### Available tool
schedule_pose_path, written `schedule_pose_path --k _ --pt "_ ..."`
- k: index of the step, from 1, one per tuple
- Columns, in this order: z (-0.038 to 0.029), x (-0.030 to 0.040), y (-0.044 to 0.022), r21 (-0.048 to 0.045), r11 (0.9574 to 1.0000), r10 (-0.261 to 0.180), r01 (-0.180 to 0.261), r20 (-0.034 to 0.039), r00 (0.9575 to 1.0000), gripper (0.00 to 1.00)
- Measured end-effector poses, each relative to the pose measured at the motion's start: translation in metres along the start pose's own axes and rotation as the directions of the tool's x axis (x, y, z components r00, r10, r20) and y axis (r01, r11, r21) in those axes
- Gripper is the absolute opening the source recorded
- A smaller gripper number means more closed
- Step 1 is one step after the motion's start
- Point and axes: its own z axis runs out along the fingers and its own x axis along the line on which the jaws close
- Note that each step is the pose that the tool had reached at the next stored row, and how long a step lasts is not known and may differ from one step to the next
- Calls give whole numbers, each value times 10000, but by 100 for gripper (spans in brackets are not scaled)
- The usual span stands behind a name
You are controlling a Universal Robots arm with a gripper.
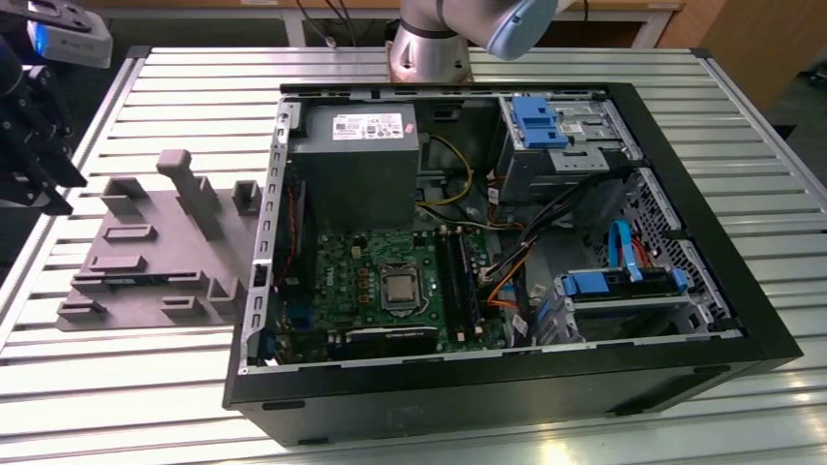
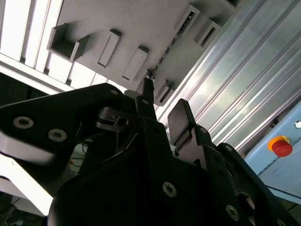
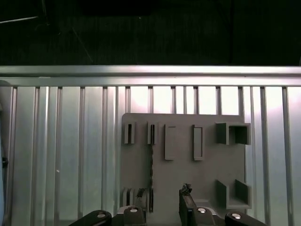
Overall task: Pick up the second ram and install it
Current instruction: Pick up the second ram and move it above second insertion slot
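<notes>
None of the job is done yet, by my read: your end effector [image 2: 162, 101] hangs over the grey fixture block [image 3: 207, 174] at the left of the worktop [image 1: 194, 77], fingers spread and empty. The second ram [image 3: 151, 165] stands on edge in its fixture slot, below those fingers and untouched. So the grasp, the carry to the open computer case [image 1: 517, 387] on the right and the seating are all left.
</notes>
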Motion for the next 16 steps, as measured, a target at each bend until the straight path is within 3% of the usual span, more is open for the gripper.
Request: schedule_pose_path --k 7,16 --pt "120 23 -6 67 10000 -1 1 0 10000 40" --pt "270 47 -12 70 10000 0 0 2 10000 40"
